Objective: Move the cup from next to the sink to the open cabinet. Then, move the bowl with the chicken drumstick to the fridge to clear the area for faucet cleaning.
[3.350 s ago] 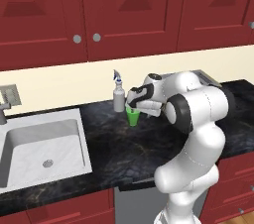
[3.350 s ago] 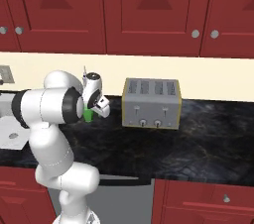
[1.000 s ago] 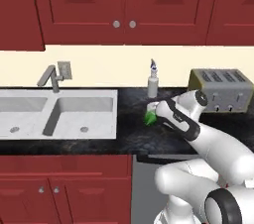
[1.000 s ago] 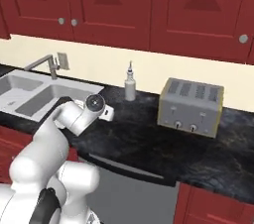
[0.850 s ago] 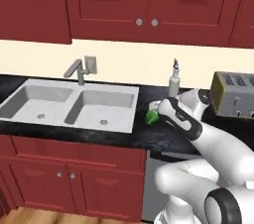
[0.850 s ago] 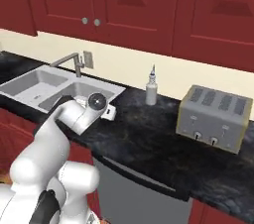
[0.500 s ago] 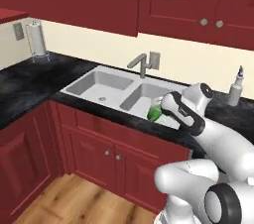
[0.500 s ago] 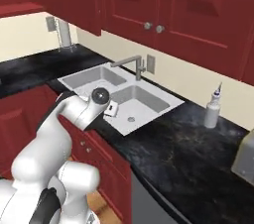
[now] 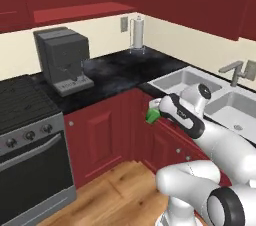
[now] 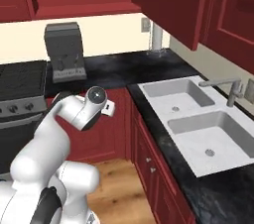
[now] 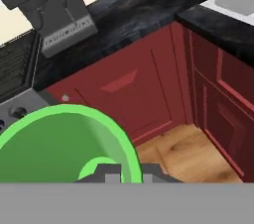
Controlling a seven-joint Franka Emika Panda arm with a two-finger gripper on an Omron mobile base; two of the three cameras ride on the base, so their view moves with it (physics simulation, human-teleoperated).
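Our end effector (image 9: 156,113) is clamped on the green cup (image 9: 151,115) in the left base view. We hold the cup out in the air, over the wood floor (image 9: 115,190) and in front of the red lower doors (image 9: 105,137). It is not on the bench (image 9: 117,70). If our grip is weak, the cup could slip and drop to the floor. If we swing too close, the cup could bump the bench edge. We count one cup, one coffee machine (image 9: 62,60), one paper towel roll (image 9: 136,33), one stove (image 9: 22,120), one faucet (image 9: 234,69) and one sink (image 9: 200,81) with two bowls in it.

From the right base view, our arm hides the cup. We count one sink (image 10: 196,119) with two bowls, one faucet (image 10: 225,89) and one coffee machine (image 10: 63,49). A red shelf (image 10: 79,10) sits high over the bench. We think the cup goes up in a cabinet, so it could hit a shelf edge on the way in and tip. We cannot see the bowl with the chicken drumstick.

Looking from the hand view, the cup (image 11: 59,143) is very close and we look down into it. Two dark fingertips (image 11: 106,172) peek up at its rim. We count one cup and one coffee machine (image 11: 52,7) behind it.
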